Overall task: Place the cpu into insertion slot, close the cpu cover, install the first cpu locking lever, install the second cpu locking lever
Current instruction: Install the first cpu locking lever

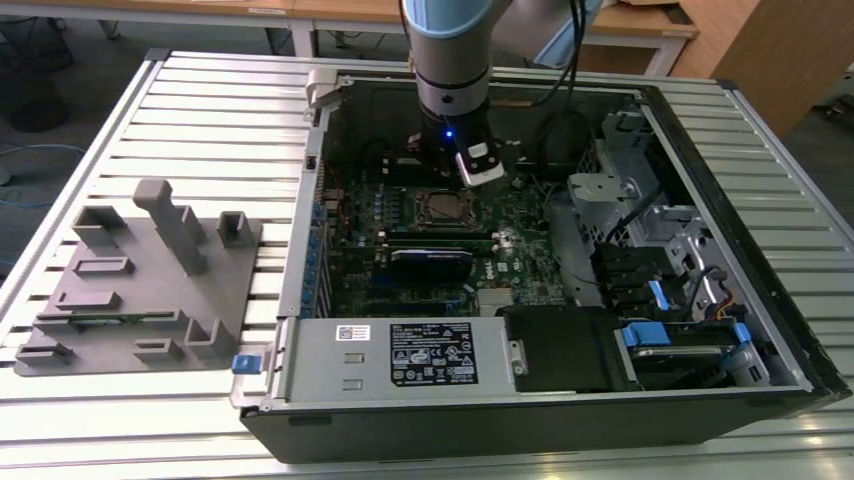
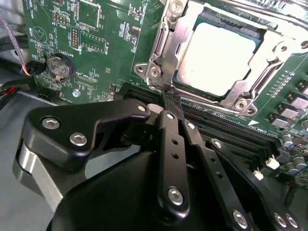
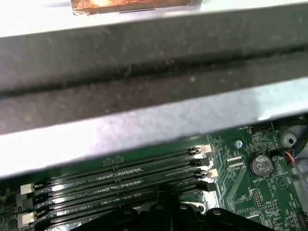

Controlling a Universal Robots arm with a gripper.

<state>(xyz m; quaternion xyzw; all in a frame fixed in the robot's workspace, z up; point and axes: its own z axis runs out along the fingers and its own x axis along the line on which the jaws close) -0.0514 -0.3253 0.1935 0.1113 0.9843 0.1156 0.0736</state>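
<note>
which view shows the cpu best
The second wrist view: the cpu sits close up in its socket, framed by the cpu cover. The exterior view shows it small, below the gripper.

In the second wrist view we lose the far corner of the cpu cover [image 2: 231, 53] at the picture's edge, and the gripper [image 2: 171, 98] hides part of the black memory slots [image 2: 226, 127]. In the exterior view the arm [image 1: 454, 70] is cut off above, and the cpu [image 1: 438, 206] is too small for us to make out.
</note>
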